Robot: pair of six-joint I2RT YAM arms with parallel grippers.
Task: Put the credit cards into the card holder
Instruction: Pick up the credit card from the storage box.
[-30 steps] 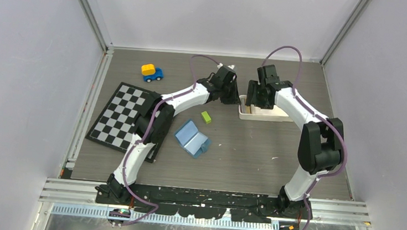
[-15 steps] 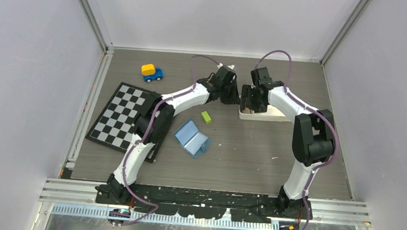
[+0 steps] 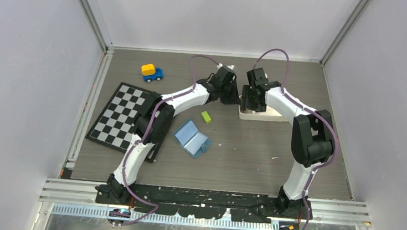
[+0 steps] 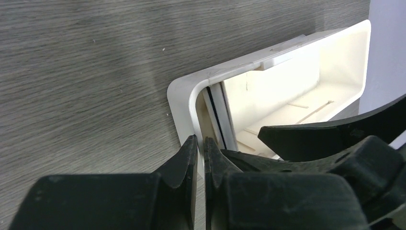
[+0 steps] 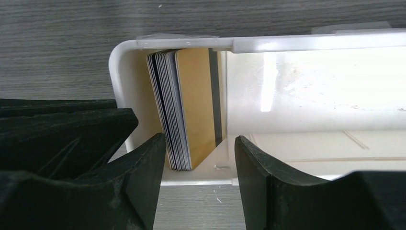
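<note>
The credit cards (image 5: 172, 110) stand on edge as a stack at the left end of the white tray (image 5: 287, 44), with a tan-gold card (image 5: 196, 96) on the stack's right face. My right gripper (image 5: 200, 143) is open, and its fingertips hover just above and either side of the stack. My left gripper (image 4: 201, 140) is shut on the tray's end wall (image 4: 184, 96), where the card edges (image 4: 218, 112) show just inside. The blue card holder (image 3: 192, 138) lies open on the table, well away from both the left gripper (image 3: 231, 98) and the right gripper (image 3: 247, 101).
A small lime-green block (image 3: 206, 117) lies between the card holder and the tray (image 3: 273, 116). A checkerboard (image 3: 120, 116) lies at the left and a blue and yellow toy car (image 3: 151, 72) at the back left. Walls enclose the table.
My right gripper has moved down at the tray's left end, over the card stack and close to my left gripper. The left arm has not moved.
</note>
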